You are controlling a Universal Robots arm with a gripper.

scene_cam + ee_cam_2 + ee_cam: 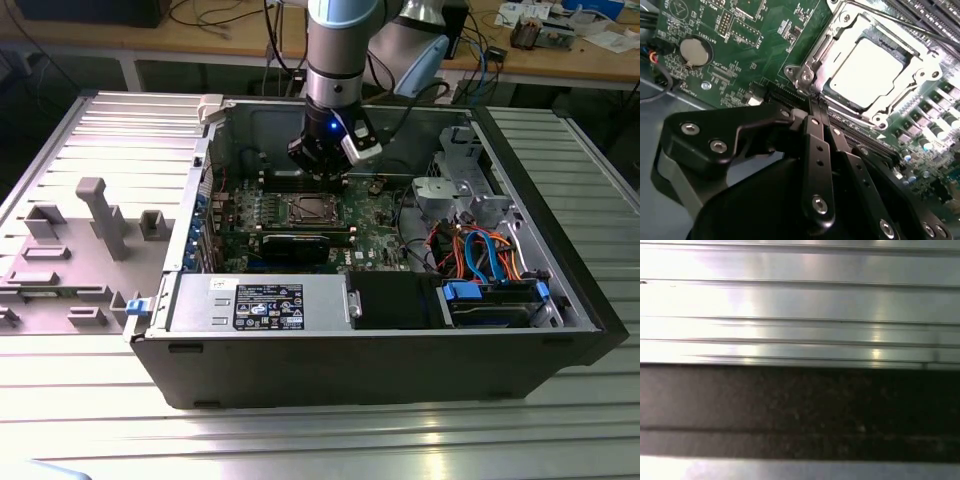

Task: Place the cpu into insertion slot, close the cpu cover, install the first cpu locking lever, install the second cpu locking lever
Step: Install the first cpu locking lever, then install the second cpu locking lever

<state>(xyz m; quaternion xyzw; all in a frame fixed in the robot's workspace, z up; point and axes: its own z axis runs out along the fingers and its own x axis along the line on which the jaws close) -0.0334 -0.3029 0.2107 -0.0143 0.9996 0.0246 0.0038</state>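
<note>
Cpu (871, 71) seated in slot (910, 47), cover (816, 55) down around it | your gripper (816, 107) fingers together, empty, just beside the cover's corner | motherboard (755, 45) around.

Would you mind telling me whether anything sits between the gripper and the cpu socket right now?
Nothing visible does. In the second wrist view the gripper has its fingers together beside the socket's corner, where the chip already sits under the silver cover frame.

Arm (340, 50) vertical, wrist down; gripper (817, 107) jaws pressed together, nothing between.
</note>
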